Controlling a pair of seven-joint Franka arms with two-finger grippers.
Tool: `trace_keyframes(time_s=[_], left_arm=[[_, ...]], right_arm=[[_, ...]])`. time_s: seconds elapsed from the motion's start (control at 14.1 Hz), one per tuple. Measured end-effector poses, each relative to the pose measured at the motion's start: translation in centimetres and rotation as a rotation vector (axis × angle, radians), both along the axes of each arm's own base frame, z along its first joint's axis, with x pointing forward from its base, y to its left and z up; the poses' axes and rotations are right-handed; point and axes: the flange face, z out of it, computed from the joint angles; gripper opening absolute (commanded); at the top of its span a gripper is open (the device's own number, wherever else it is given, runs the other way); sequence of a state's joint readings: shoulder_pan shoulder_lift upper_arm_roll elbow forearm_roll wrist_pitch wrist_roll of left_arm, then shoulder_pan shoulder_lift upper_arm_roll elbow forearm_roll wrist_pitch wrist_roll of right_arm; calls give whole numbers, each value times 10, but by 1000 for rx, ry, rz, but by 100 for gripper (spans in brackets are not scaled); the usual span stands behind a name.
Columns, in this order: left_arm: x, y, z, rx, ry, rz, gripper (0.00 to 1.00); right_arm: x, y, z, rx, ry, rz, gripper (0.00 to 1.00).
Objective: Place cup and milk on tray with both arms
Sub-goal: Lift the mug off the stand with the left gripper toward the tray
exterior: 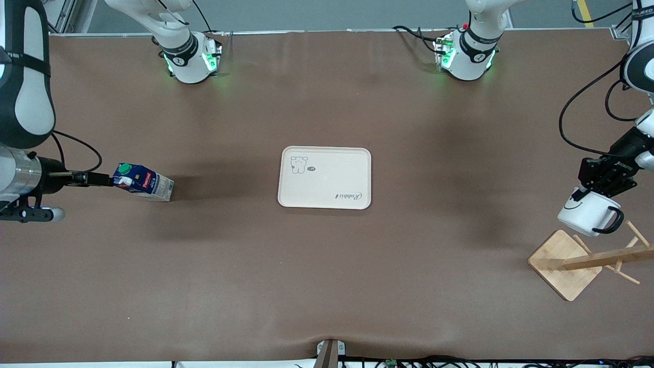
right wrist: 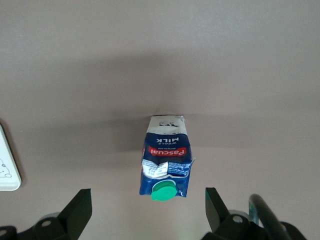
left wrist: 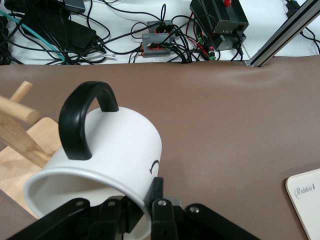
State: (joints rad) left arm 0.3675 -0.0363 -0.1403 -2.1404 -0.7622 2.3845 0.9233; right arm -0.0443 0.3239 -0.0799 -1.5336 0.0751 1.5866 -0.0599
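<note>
The cream tray (exterior: pixel 325 177) lies flat in the middle of the table, with nothing on it. The milk (exterior: pixel 143 182), dark blue with a green cap, stands on the table toward the right arm's end. My right gripper (exterior: pixel 104 180) is open well above the carton; in the right wrist view the milk (right wrist: pixel 166 160) lies between and just ahead of the spread fingers (right wrist: pixel 80 202). My left gripper (exterior: pixel 603 179) is shut on the rim of the white cup (exterior: pixel 587 212) and holds it tilted in the air over the wooden rack's edge. In the left wrist view one finger (left wrist: pixel 157 197) presses the cup (left wrist: pixel 120 145) from outside.
A wooden peg rack with a square base (exterior: pixel 564 263) stands at the left arm's end, nearer the front camera than the tray; it shows in the left wrist view (left wrist: pixel 20 165). The tray's corner shows in both wrist views (left wrist: pixel 307 200) (right wrist: pixel 7 165). Cables lie off the table edge (left wrist: pixel 160 40).
</note>
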Motion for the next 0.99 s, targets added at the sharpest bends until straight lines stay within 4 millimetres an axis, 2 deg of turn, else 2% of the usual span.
trace_keyframes(time_s=[0.21, 0.35, 0.5, 0.78, 0.99], left_arm=[[-1, -31, 12, 46, 80, -1, 0], [1, -63, 19, 79, 134, 21, 0], [5, -111, 22, 89, 202, 56, 0], [15, -226, 29, 135, 265, 79, 0], [20, -305, 24, 94, 368, 55, 0]], right_arm=[[1, 0, -2, -21, 9, -80, 100], [2, 2, -1, -25, 5, -94, 100], [2, 1, -2, -29, 6, -105, 100], [6, -3, -11, -34, -13, -117, 100], [5, -10, -40, -44, -42, -125, 100]])
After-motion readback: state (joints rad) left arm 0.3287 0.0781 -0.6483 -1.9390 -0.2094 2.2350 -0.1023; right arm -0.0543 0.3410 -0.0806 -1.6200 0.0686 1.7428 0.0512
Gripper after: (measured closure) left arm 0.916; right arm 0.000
